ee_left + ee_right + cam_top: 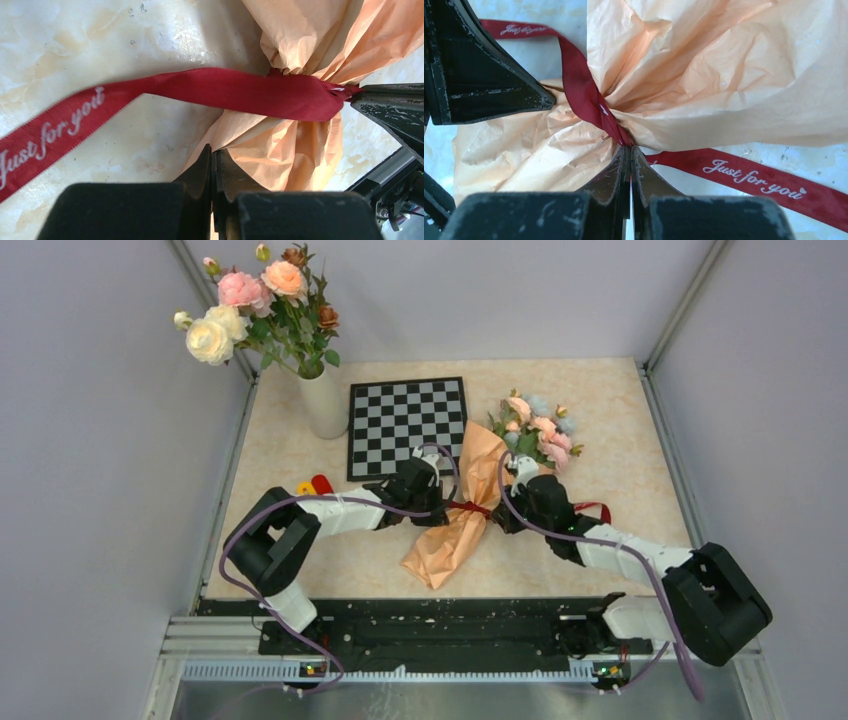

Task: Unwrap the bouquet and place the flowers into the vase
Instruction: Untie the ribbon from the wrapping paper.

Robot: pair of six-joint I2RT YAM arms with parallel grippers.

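The bouquet (462, 510) lies slanted across the table, wrapped in peach crinkled paper (300, 150), with its flowers (538, 430) at the far end. A dark red ribbon (240, 90) printed "Just for you" ties its waist. My left gripper (212, 152) comes in from the left and is shut on a fold of the paper beside the waist. From the right, my right gripper (629, 149) is shut on the ribbon (584, 95) at the knot. The white vase (322, 405) stands at the back left and holds large roses.
A chessboard (405, 425) lies flat between the vase and the bouquet. Small red and yellow pieces (314, 485) rest by my left arm. One ribbon tail (598, 508) trails to the right. Grey walls close in the table on three sides.
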